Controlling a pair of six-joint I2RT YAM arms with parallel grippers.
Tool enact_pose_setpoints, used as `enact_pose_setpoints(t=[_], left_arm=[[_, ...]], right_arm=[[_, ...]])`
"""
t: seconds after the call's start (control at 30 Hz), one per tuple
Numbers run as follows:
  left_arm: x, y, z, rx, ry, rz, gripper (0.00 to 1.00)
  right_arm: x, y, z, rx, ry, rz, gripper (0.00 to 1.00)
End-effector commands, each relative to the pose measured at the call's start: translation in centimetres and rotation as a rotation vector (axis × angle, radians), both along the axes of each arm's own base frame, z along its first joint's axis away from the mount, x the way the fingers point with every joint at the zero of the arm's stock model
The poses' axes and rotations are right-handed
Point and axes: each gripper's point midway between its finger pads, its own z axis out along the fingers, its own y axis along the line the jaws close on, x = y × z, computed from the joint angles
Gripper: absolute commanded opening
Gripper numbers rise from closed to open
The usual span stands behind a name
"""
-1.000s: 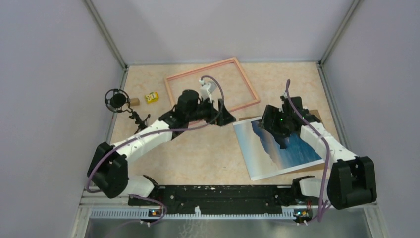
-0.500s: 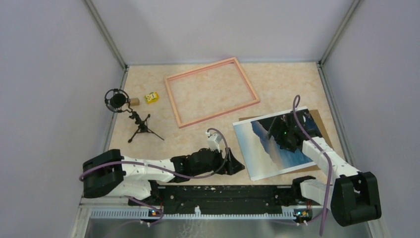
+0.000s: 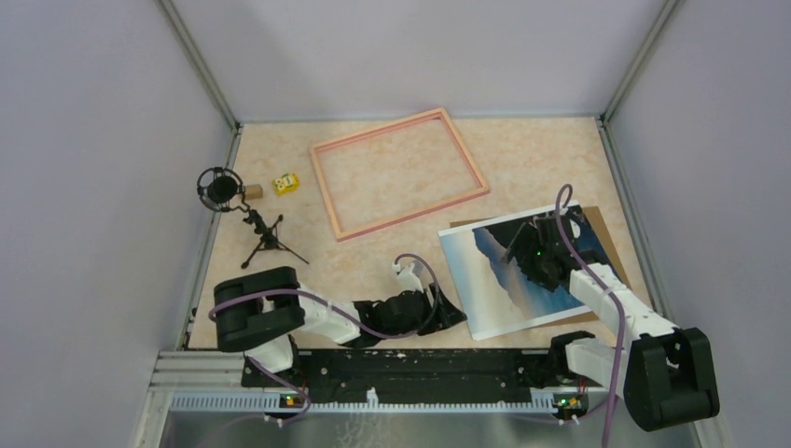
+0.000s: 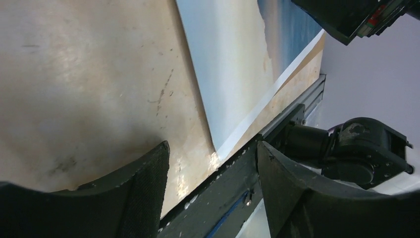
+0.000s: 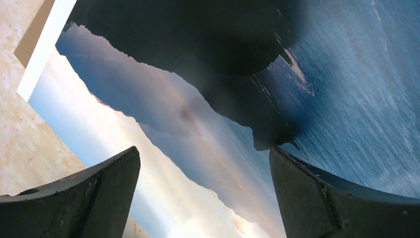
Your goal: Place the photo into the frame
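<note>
The photo [image 3: 494, 285] lies picture side up at the right, on a brown backing board [image 3: 599, 229]. The salmon-pink frame [image 3: 410, 214] lies flat and apart at the far middle, with bare table inside it. My left gripper [image 3: 451, 312] is open and empty, low by the photo's near left corner. In the left wrist view its jaws [image 4: 212, 166] stand wide, with the photo's corner [image 4: 233, 74] ahead. My right gripper [image 3: 525, 254] is open over the photo's middle. The right wrist view shows the print [image 5: 198, 124] between its spread fingers [image 5: 204, 173], which grip nothing.
A small microphone on a black tripod [image 3: 265, 238] stands at the left. A yellow cube [image 3: 285, 183] and a small brown block [image 3: 253, 191] lie near it. The black base rail [image 3: 410, 364] runs along the near edge. Grey walls close in the table.
My left arm has pulled back from beside the frame to the near edge and now lies low by the photo's near left corner. My right gripper has shifted slightly nearer over the photo.
</note>
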Motion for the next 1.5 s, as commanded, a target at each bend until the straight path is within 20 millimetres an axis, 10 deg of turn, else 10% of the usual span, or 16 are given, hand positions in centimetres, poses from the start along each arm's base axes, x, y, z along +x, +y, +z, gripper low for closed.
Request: enact_pose_setpoints(t=[0.0,0.27,0.77,1.23,1.47], left_arm=[[0.3,-3.0,1.5,-0.118,0.010,0.003,0.69],[0.2,-4.2,0.4,-0.164,0.029,-0.006,0.58],[1.7,-5.7,5.7,-0.388,-0.115,-0.013,0.38],[2.2,-7.0,2.3,-0.301,0.089,-0.001,0.30],[3.4,-6.6,2.8,-0.211,0.027,-0.034,0.03]], right_arm=[[0.9,-0.1,0.2,-0.010,-0.042,-0.017,0.99],[0.7,-0.1,-1.1,-0.021,0.006,-0.009,0.99],[0.6,0.2,-0.9,-0.013,-0.004,0.014,0.99],[0.5,-0.4,0.6,-0.036,-0.034,0.008,0.99],[1.1,-0.8,1.8,-0.094,-0.067,0.076,0.99]])
